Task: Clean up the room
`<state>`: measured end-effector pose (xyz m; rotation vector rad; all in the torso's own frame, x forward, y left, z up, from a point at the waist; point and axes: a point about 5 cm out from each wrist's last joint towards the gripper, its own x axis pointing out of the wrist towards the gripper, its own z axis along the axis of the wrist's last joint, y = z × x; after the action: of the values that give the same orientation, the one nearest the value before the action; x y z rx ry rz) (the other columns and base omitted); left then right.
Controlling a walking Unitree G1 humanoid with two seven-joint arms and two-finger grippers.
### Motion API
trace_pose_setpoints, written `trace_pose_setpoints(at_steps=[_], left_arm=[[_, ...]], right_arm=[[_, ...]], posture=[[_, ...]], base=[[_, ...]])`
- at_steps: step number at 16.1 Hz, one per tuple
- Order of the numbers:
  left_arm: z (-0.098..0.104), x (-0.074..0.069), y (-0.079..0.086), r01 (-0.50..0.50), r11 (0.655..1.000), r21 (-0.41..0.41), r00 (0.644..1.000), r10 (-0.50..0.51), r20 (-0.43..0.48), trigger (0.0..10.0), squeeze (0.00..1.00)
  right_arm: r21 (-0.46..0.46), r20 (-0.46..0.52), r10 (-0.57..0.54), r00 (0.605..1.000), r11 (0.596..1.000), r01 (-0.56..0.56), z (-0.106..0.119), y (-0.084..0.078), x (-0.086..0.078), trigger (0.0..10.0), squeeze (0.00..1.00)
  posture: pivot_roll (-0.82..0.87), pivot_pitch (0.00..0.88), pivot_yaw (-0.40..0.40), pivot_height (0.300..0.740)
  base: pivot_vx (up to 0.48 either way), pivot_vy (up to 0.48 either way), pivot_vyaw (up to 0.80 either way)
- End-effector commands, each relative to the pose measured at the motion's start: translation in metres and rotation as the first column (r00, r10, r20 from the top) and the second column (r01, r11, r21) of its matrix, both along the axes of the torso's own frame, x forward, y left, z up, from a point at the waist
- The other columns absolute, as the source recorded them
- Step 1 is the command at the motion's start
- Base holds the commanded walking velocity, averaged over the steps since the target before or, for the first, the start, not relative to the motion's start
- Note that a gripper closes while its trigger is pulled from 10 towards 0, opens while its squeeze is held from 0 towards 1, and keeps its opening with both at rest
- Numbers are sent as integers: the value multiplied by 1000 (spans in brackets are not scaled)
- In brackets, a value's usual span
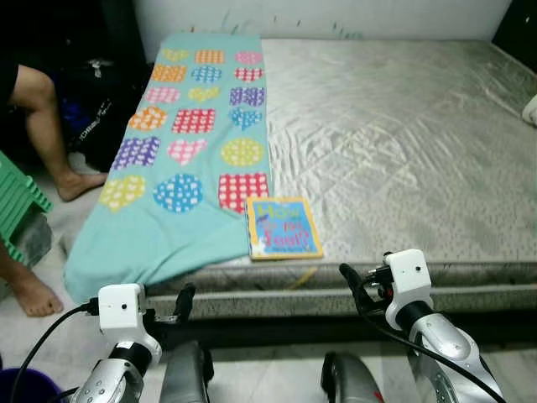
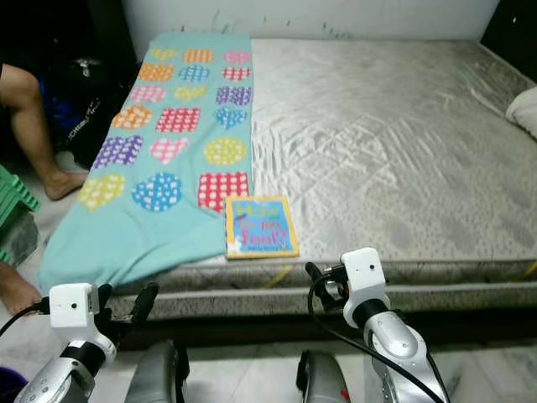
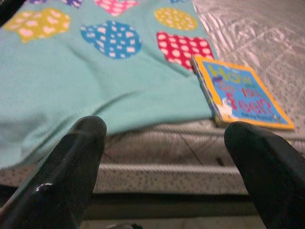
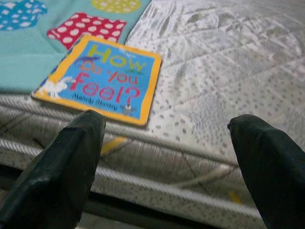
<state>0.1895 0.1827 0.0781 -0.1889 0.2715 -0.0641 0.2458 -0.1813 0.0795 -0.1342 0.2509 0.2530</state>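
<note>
Left gripper (image 3: 164, 157) and right gripper (image 4: 167, 157) low before mattress edge, fingers apart, empty, tips in view. Book (image 1: 284, 227) flat at near edge of mattress (image 1: 403, 134), 1 side overlapping teal blanket (image 1: 180, 159). Person's legs (image 1: 42, 126) far left, cut off.

"How Do You Feel?" is printed in coloured letters on the cover of the book (image 4: 102, 78), lying at the bed's 6 o'clock edge. A smaller author line beneath is blurred, but "Stanley" can be read.
</note>
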Motion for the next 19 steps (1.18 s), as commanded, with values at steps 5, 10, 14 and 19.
trace_pose_setpoints(at_steps=[5,10,14,19], left_arm=[[3,0,1,-5,1000,0,1000,5,14,10000,0],[0,0,2,-14,1000,18,1000,14,-16,10000,0],[1,-1,1,-8,1000,8,1000,8,0,10000,0],[1,-1,1,-3,1000,11,1000,3,-4,10000,0]], right_arm=[[-5,-1,18,1000,1000,-18,1,0,0,10000,0],[9,-12,15,1000,1000,-15,-1,0,0,10000,0],[13,-18,20,1000,1000,-19,-2,0,1,10000,0],[-13,3,54,999,998,-54,0,4,0,10000,0]], posture=[[-61,46,-33,578],[-62,47,-33,578],[-59,47,-35,578],[-57,44,-33,578]], base=[[297,0,0],[107,0,0],[0,0,0],[96,0,160]])
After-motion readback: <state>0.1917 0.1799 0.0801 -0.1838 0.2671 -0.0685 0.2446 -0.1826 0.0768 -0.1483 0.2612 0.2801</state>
